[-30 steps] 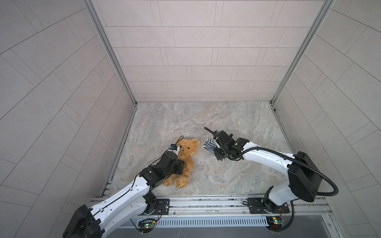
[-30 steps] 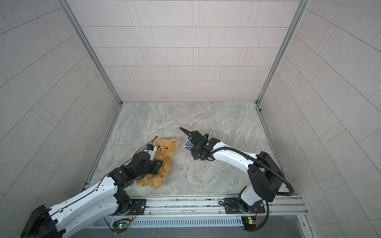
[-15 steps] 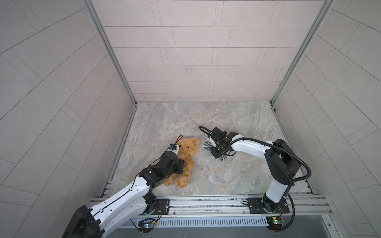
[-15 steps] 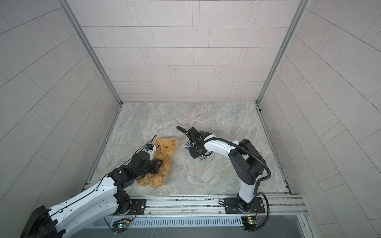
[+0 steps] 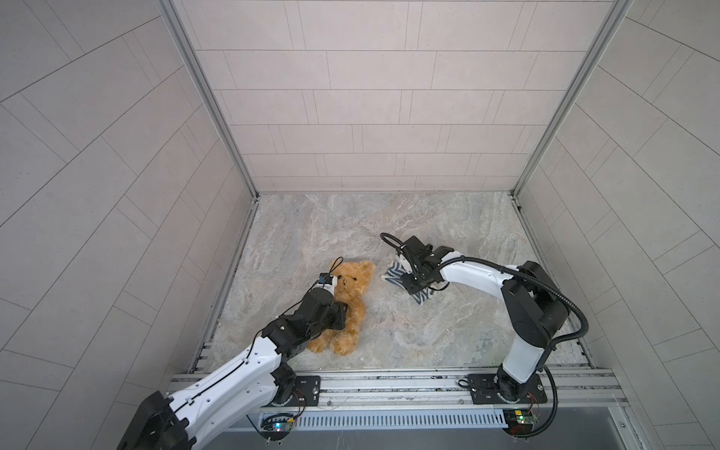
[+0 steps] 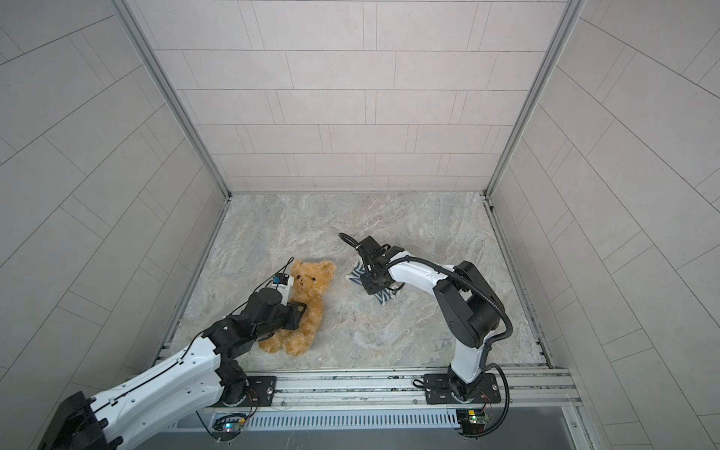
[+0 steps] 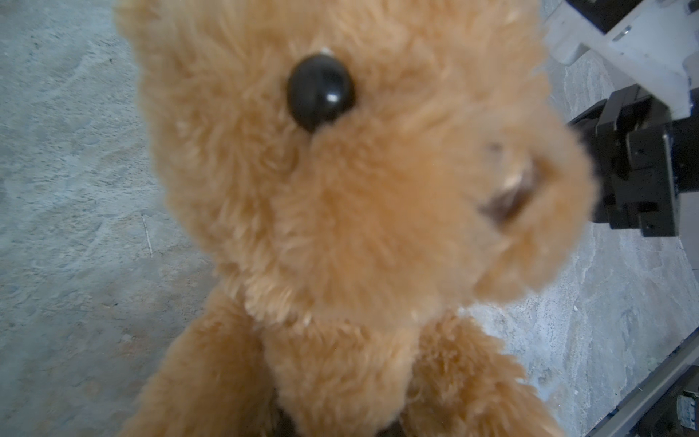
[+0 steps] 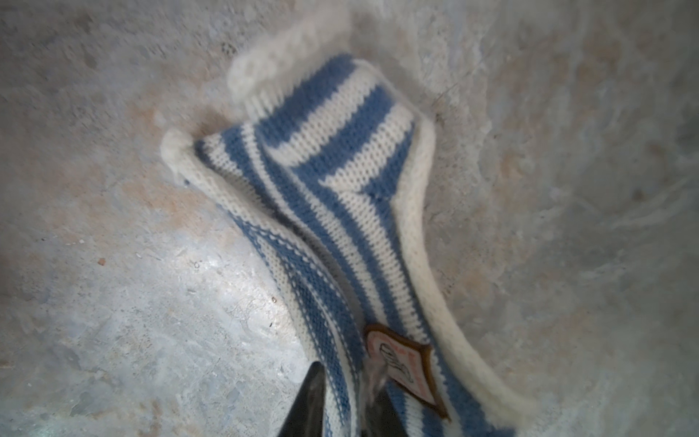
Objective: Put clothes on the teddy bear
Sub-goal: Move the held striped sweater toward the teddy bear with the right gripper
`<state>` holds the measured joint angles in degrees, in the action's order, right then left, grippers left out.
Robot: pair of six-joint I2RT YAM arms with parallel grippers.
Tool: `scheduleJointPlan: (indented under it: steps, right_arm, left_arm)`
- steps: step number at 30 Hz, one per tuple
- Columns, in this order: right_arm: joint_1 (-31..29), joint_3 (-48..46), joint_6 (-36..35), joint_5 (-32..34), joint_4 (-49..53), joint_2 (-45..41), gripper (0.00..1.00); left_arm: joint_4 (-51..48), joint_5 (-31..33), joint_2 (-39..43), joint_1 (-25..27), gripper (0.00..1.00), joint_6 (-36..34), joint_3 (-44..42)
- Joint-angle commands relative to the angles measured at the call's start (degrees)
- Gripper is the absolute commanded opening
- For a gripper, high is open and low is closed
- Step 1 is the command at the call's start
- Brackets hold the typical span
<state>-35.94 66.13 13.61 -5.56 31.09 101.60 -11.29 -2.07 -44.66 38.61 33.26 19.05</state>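
Both top views show the teddy bear (image 5: pixel 352 296) (image 6: pixel 311 296) lying face-up on the left half of the worktop (image 5: pixel 389 331), head toward the back wall (image 5: pixel 370 117). The left claw (image 5: pixel 342 313) is clamped on its fluffy golden-brown torso. In the left wrist view its plush face carries a glossy black bead eye (image 7: pixel 319 92). Nearby, apart from the bear, the right claw (image 8: pixel 342 408) pinches a knitted blue-and-white striped shirt (image 8: pixel 340 170) with cream ribbed trim and a brown-edged badge (image 8: pixel 403 363), lying on marbled stone.
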Motion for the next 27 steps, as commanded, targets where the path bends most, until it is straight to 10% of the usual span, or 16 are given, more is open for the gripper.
scheduleJointPlan:
  steps: [1, 27]
  right_arm:
    - [0.3, 1.1, -1.4, 1.1, 0.5, 1.6, 0.21]
    - [1.4, -1.8, -2.5, 3.1, -2.7, -2.4, 0.00]
  left_arm:
    - [0.5, 0.9, 0.5, -0.4, 0.20, 0.0, -0.3]
    - [-4.5, 2.6, 1.0, -0.3, 0.16, -4.5, 3.4]
